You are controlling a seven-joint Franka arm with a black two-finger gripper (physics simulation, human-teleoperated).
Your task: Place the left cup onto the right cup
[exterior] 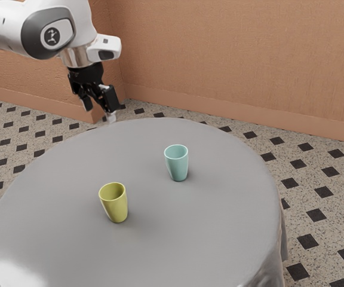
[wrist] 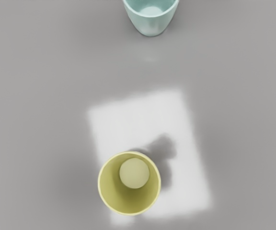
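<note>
Even, soft light; glare pales the table [exterior: 8, 263] rim at seven o'clock; the yellow cup [exterior: 113, 202] casts faint shadow.

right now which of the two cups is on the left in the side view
The yellow-green cup; the teal cup stands apart at the exterior view's right, both upright.

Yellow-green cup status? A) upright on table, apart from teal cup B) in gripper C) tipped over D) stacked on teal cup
A: the yellow-green cup stands upright on the grey table, apart from the teal cup; the gripper hangs away from both, holding nothing.
</note>
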